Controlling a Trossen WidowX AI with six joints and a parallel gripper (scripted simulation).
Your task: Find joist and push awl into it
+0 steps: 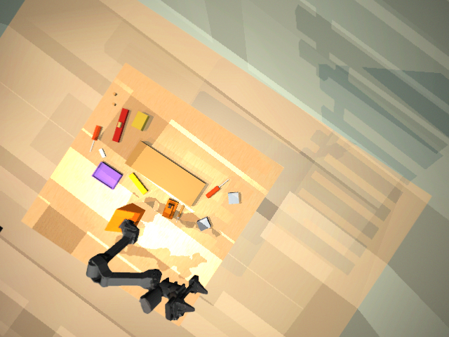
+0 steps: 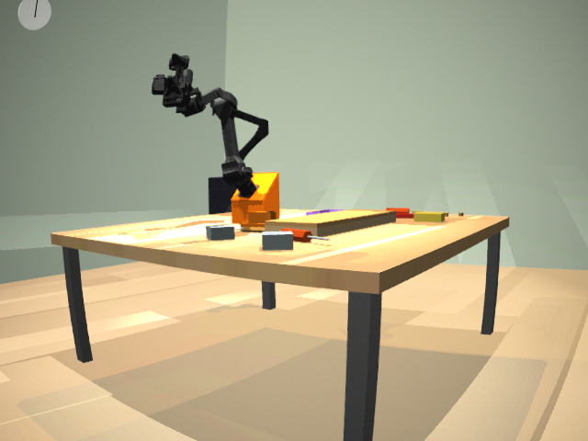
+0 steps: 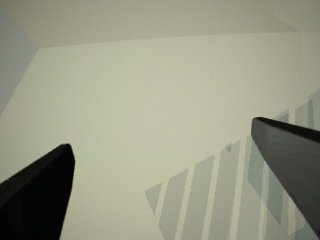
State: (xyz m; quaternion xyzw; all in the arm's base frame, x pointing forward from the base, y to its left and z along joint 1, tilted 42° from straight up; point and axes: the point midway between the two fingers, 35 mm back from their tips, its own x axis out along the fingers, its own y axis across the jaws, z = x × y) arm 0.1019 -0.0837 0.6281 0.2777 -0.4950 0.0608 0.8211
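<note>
While the black two-fingered gripper (image 1: 200, 300) (image 2: 173, 78) (image 3: 164, 139) hangs wide open and empty above the counter's bottom corner from overhead, the boxy orange stud finder (image 1: 169, 209) (image 2: 258, 218) sits inward of its lower-right edge, presumably beside the tan rectangular panel (image 1: 169, 171) (image 2: 332, 217) for easy scanning.

Strong light washes the table (image 1: 250, 165) (image 2: 216, 261) nearly white in patches near the arm (image 1: 125, 278) (image 2: 230, 135), with striped and jagged shadows across the floor (image 1: 57, 119) (image 2: 265, 379), while the wrist view is dimmer, showing slanting shadow bars on a pale surface.
</note>
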